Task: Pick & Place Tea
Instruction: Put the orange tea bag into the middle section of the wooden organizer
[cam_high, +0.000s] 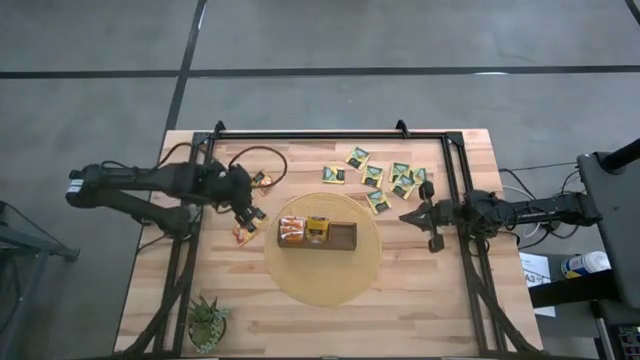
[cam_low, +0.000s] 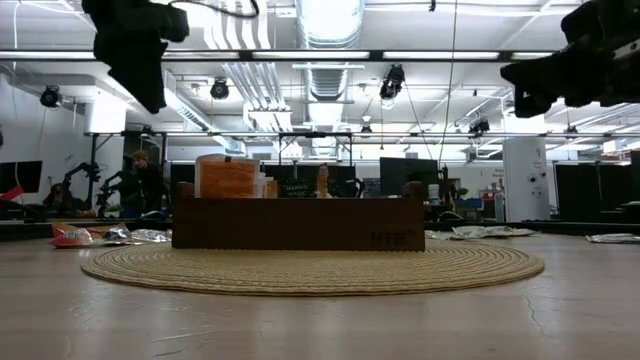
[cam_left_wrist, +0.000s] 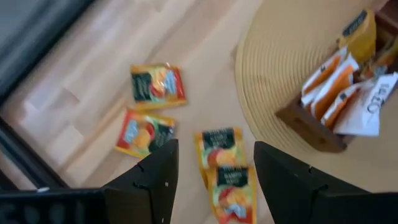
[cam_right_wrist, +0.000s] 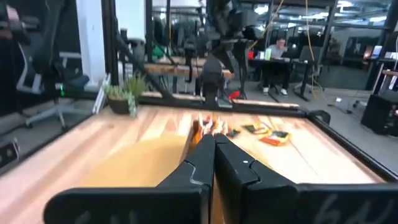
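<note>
Your left fingers (cam_left_wrist: 165, 180) stand apart with nothing between them, hovering above a small cluster of red-and-yellow tea sachets (cam_left_wrist: 225, 168) that lie flat on the table (cam_high: 420, 290). From the mat's centre that cluster (cam_high: 243, 232) sits at about nine o'clock, just off the round woven mat (cam_high: 320, 280), and the left gripper (cam_high: 247, 212) hangs right over it. Two more sachets lie a little beyond, toward ten to eleven o'clock.

Your right fingers (cam_right_wrist: 214, 162) are pressed together and hold nothing. The right gripper (cam_high: 408, 216) waits at about three o'clock, just off the mat's edge, pointing at the wooden box (cam_high: 345, 236).

The box rests on the mat with orange sachets (cam_high: 292, 231) standing in its nine-o'clock end and a yellow one (cam_high: 318, 230) next to them. Green-and-yellow sachets (cam_high: 385, 180) are scattered on the table at about one o'clock. A small potted plant (cam_high: 208, 322) stands at eight o'clock, near the table's corner.
</note>
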